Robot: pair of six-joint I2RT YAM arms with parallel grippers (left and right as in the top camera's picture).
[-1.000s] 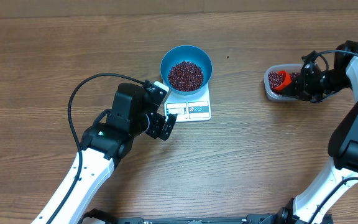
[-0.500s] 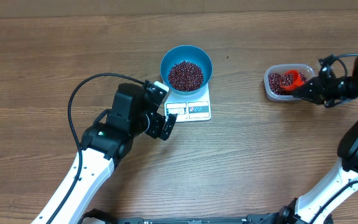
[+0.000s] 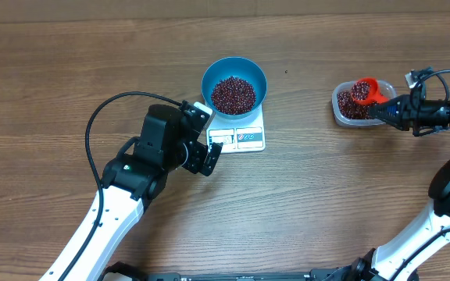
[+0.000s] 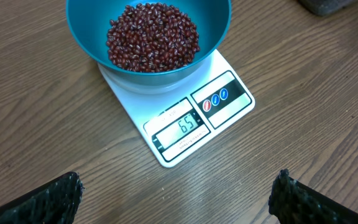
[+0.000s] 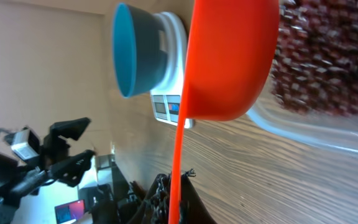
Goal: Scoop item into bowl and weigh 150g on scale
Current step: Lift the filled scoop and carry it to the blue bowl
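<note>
Red scoop [image 3: 365, 89], seemingly loaded, has risen over the tub [image 3: 337, 109], right gripper [image 3: 381, 112] pinching its handle; left gripper [image 4: 179, 202] spread wide, empty.

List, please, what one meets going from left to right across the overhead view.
black cable loop → left arm's black wrist → blue bowl → clear tub → right arm's black wrist

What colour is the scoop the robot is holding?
Bright orange-red. The scoop shows best in the right wrist view, where it fills the middle of the picture.
</note>
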